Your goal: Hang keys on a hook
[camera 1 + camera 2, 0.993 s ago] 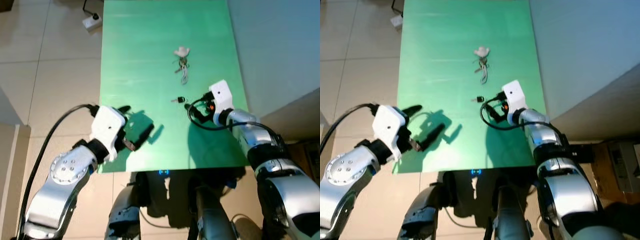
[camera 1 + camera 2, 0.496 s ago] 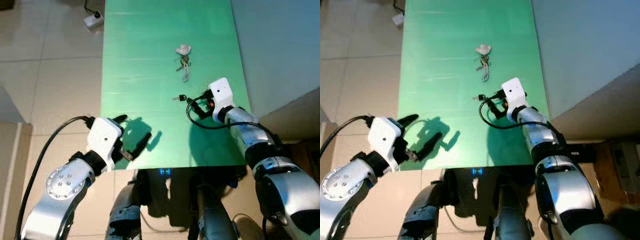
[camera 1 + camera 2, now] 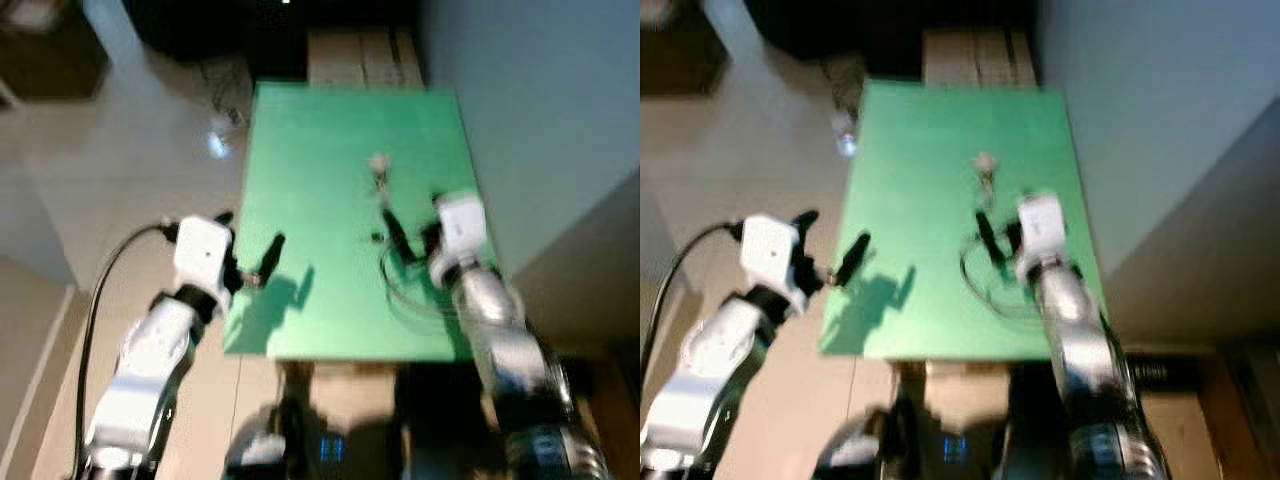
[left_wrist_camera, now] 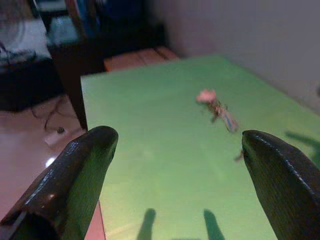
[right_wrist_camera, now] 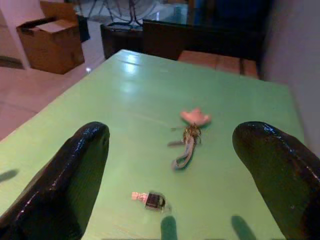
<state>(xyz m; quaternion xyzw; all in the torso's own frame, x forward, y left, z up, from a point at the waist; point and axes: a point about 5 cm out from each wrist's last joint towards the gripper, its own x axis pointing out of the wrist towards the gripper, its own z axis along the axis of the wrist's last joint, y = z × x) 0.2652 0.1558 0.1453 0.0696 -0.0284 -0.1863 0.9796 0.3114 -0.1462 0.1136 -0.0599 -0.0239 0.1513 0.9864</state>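
Two tools are at work over one green worktop. From the head views, which are blurred, the left tool hangs at the worktop's left edge, its two black fingers spread apart, one over the floor and one over the green surface. The right tool sits above the worktop near its right edge, with its two fingers reaching toward the far end; how they stand cannot be told from these views. One bunch of keys with a pale fob lies toward the far right part of the worktop, just beyond the right tool. One brown cardboard box stands against the worktop's far edge.

The left wrist view shows that tool's two fingers wide apart and holding nothing. Between them the single key bunch lies on the green surface, well ahead and nearer the wall side.

The right wrist view shows the right tool's two fingers also wide apart and empty. The key bunch, with its pinkish fob at the far end, lies between them, well ahead of the tips. One small separate item with a dark body lies nearer the tool, apart from the bunch. One open cardboard box stands on the floor beyond the worktop's far corner.
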